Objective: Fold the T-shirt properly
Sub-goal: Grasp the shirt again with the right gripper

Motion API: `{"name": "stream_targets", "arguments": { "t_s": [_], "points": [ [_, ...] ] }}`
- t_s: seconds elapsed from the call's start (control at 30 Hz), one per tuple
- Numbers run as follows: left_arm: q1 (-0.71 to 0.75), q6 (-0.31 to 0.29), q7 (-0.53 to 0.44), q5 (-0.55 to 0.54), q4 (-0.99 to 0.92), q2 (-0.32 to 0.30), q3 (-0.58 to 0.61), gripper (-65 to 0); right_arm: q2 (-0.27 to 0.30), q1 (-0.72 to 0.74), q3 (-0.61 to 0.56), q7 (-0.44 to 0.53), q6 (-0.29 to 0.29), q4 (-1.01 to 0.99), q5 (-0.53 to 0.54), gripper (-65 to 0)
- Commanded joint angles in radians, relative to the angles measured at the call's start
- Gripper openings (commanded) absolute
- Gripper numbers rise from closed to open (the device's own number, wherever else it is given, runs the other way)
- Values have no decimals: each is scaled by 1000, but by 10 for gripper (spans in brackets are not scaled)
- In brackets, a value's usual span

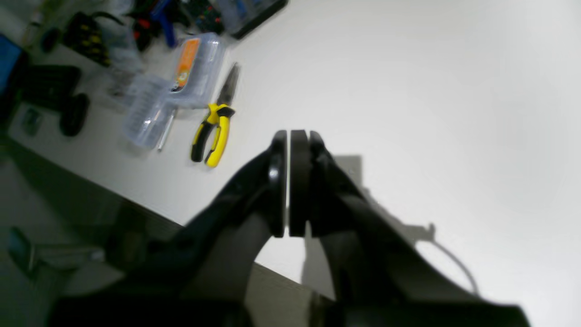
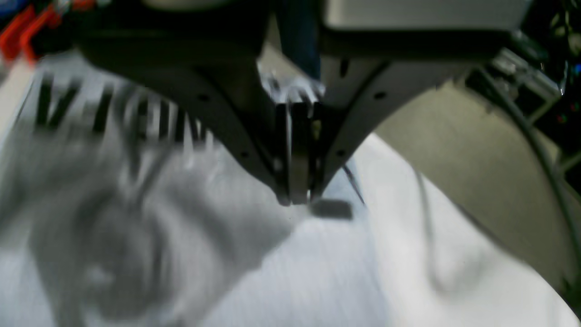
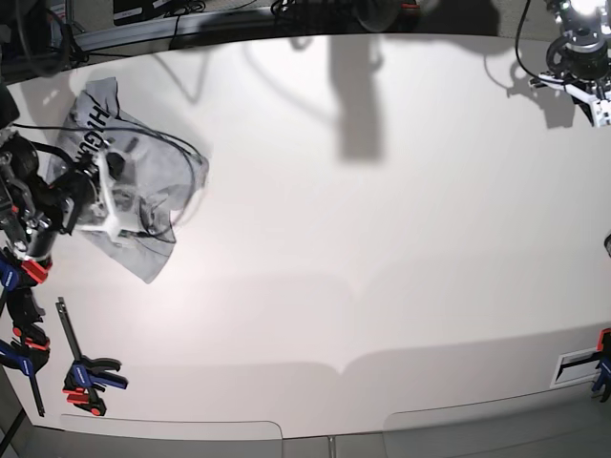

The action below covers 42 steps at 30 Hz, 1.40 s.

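The light grey T-shirt (image 3: 148, 162) lies crumpled at the far left of the white table (image 3: 363, 239), with black letters showing on its upper part. In the right wrist view the T-shirt (image 2: 181, 236) is blurred, with black capitals at the upper left. My right gripper (image 2: 292, 200) is shut, with no cloth between its tips; it also shows in the base view (image 3: 129, 210) on top of the shirt. My left gripper (image 1: 288, 136) is shut and empty above bare table; in the base view it (image 3: 582, 84) is at the far right corner, well away from the shirt.
Yellow-black pliers (image 1: 213, 136) and clear plastic boxes (image 1: 190, 68) lie near the table edge beside my left gripper. Blue and red clamps (image 3: 86, 377) lie at the front left. A cable (image 3: 186, 153) loops over the shirt.
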Motion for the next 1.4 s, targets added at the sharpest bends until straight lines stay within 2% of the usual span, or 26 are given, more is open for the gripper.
{"name": "stream_targets", "arguments": {
  "t_s": [0.0, 0.1, 0.2, 0.27, 0.4, 0.47, 0.57, 0.67, 0.9, 1.1, 1.23, 1.37],
  "points": [
    [6, 4, -26, 16, 16, -11, -8, -650, 36, 24, -12, 1, 9, 7, -1, -650],
    [6, 4, -26, 16, 16, -11, -8, -650, 71, 21, -86, 1, 9, 6, -49, -650],
    [6, 4, -26, 16, 16, -11, -8, -650, 64, 21, -166, 1, 9, 0, -52, -650],
    [6, 4, -26, 16, 16, -11, -8, -650, 35, 19, -212, 1, 9, -7, -113, -650],
    [6, 4, -22, 18, 16, -11, -8, -650, -29, 16, -268, 1, 9, -53, -308, -650],
    [6, 4, -19, 20, 16, -11, -8, -650, -56, 16, -269, 14, 9, -79, -354, -650],
    [6, 4, -19, 20, 16, -11, -8, -650, -89, 16, -268, 37, 8, -103, -364, -650],
    [6, 4, -19, 20, 16, -11, -8, -650, -113, 16, -267, 48, -26, -106, -362, -650],
    [6, 4, -18, 20, 16, -11, -8, -650, -141, 16, -265, 90, -47, -106, -362, -650],
    [6, 4, -18, 21, 16, -11, -8, -650, -185, 8, -195, 164, -92, -106, -362, -650],
    [6, 4, -18, 21, 16, -11, -8, -650, -243, -30, -72, 204, -122, -105, -362, -650],
    [6, 4, -18, 20, 16, -11, -8, -650, -325, -88, 76, 224, -123, -105, -355, -650]
  ]
}}
